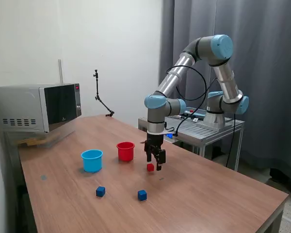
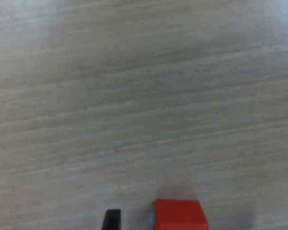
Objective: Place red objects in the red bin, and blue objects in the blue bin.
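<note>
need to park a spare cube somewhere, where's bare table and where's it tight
Bare wood runs along the table toward the exterior view's right, past the blue cubes. More lies between the microwave and the blue bin. It is tight around the red bin, the gripper and the red cube.

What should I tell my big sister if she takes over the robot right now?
Tool: low over the table, open around one red cube; the wrist view shows a finger beside the cube, not touching it.
Things: red bin and blue bin stand upright, side by side. Two blue cubes lie on the table, nearer the camera than the bins.
Done: cannot tell; the bins' insides are hidden, and only one red cube shows.
Left: close on the red cube, carry it to the red bin, then move both blue cubes to the blue bin.
</note>
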`<state>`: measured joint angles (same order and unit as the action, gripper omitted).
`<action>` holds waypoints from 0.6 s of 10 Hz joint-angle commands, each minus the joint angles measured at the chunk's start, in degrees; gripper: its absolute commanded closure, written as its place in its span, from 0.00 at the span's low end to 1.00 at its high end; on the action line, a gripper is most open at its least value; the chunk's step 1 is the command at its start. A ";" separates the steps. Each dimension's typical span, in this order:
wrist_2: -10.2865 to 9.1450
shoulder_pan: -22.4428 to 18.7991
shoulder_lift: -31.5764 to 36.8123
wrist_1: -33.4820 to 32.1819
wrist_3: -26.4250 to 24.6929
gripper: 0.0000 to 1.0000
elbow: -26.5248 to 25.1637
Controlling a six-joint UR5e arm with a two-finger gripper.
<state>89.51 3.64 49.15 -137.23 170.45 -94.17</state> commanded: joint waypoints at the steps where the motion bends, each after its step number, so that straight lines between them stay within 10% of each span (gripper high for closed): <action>1: -0.04 -0.04 -1.07 -0.06 0.50 0.00 1.36; 6: -0.04 0.05 -1.43 -0.06 0.50 0.00 1.36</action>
<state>89.47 3.68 47.77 -137.32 170.94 -92.74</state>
